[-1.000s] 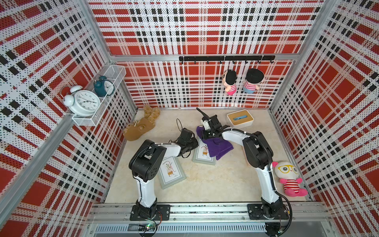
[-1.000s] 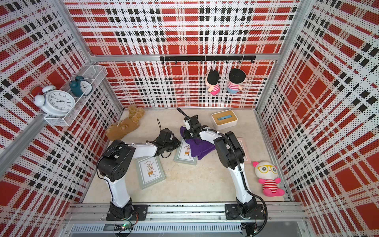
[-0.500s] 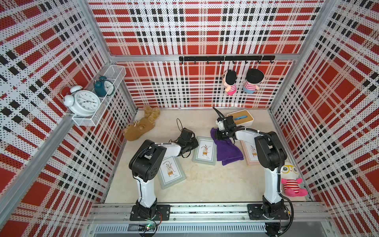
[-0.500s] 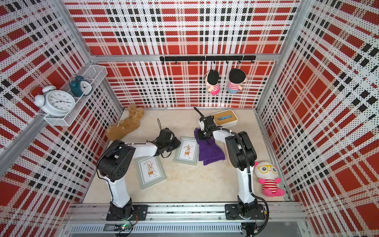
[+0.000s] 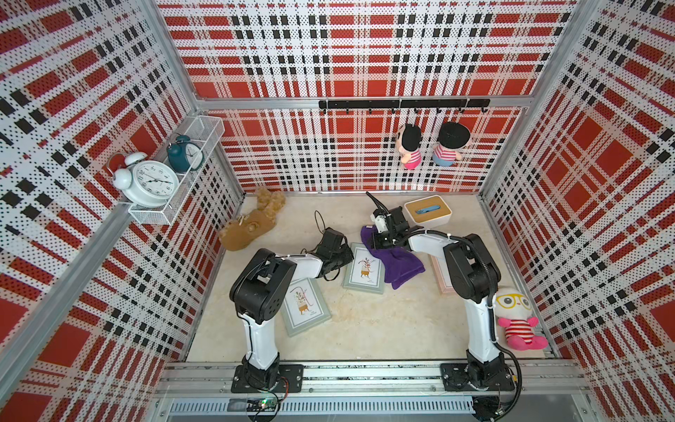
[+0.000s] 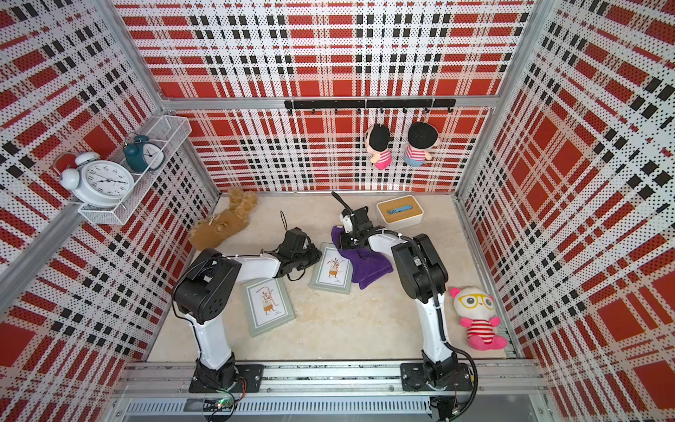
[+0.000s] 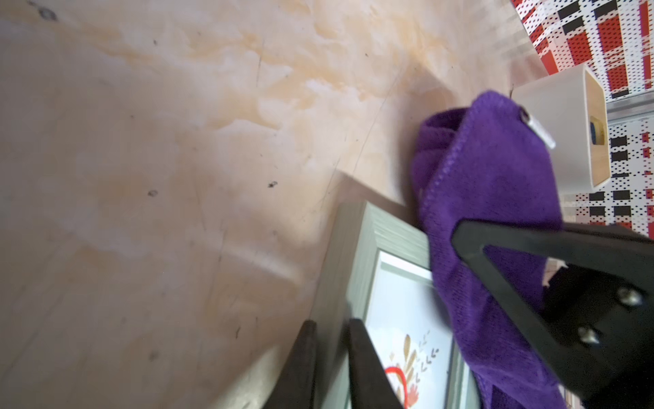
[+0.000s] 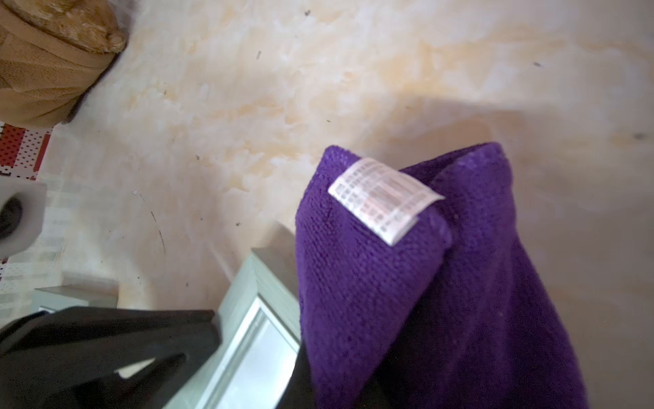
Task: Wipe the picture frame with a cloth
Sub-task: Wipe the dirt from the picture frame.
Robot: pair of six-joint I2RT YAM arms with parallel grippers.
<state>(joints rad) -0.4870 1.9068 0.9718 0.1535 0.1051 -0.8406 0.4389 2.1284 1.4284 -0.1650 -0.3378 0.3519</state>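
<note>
A grey-green picture frame (image 5: 365,270) with a plant print lies flat mid-table, seen in both top views. My left gripper (image 7: 331,354) is shut on its left border, one finger on each side of the rim. The purple cloth (image 5: 400,266) hangs from my right gripper (image 5: 380,244), which is shut on it over the frame's far right corner. The cloth (image 8: 407,283) shows its white tag (image 8: 385,198) and covers the frame's (image 8: 254,318) right edge. The right fingertips are hidden in the fabric.
A second green frame (image 5: 305,305) lies by the left arm's base and a pink frame (image 5: 440,279) under the right arm. A white box (image 5: 427,211) sits at the back, a brown plush (image 5: 252,226) back left, a pink doll (image 5: 517,318) at right.
My right gripper dragged the cloth rightward off the frame, then came back left, so the cloth again overlaps the frame's right side. The left gripper has kept its hold.
</note>
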